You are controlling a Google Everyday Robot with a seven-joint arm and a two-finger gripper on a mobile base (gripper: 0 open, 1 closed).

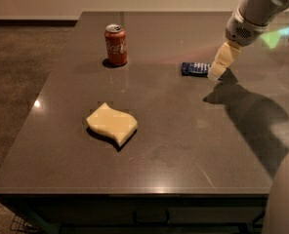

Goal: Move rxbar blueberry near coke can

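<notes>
One high view looks down across the table point(183, 130), hand point(216, 72) upper right.

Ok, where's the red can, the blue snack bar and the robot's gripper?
coke can point(115, 47): camera view, middle of its red side.
rxbar blueberry point(193, 68): camera view, middle of the blue wrapper.
gripper point(216, 73): camera view, its pale tip, at the bar's end farthest from the can.
</notes>
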